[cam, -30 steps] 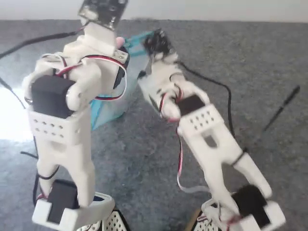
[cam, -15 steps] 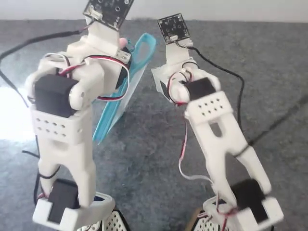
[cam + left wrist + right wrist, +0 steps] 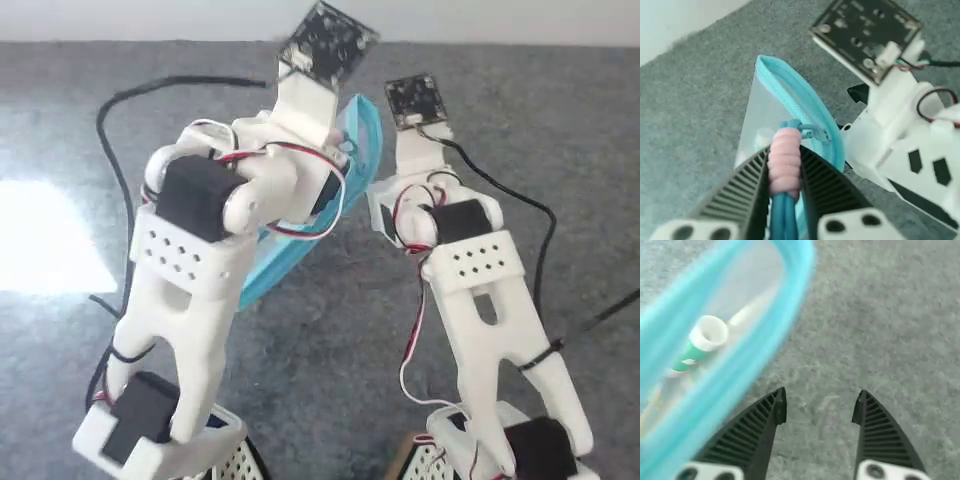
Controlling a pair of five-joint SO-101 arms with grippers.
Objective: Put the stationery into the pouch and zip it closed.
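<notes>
Count taken across all views.

- White plastic robot arms with black motors: two, the left arm (image 3: 190, 290) and the right arm (image 3: 480, 280).
- Tools: two, the left tool (image 3: 784, 149) and the right tool (image 3: 821, 392). Each has two black ribbed fingers (image 3: 757, 427), four in all.
- Dark square circuit boards at the wrists: two (image 3: 327, 40) (image 3: 420, 98).
- Translucent pouch with turquoise zip edging (image 3: 283, 262): one.
- Pink ribbed tab (image 3: 785, 167) at the zip: one.
- Green-and-white tube with a hollow white end (image 3: 695, 347) inside the pouch: one. The other pale contents are too indistinct to count.
- Grey carpet-textured surface (image 3: 560, 120): one.
</notes>
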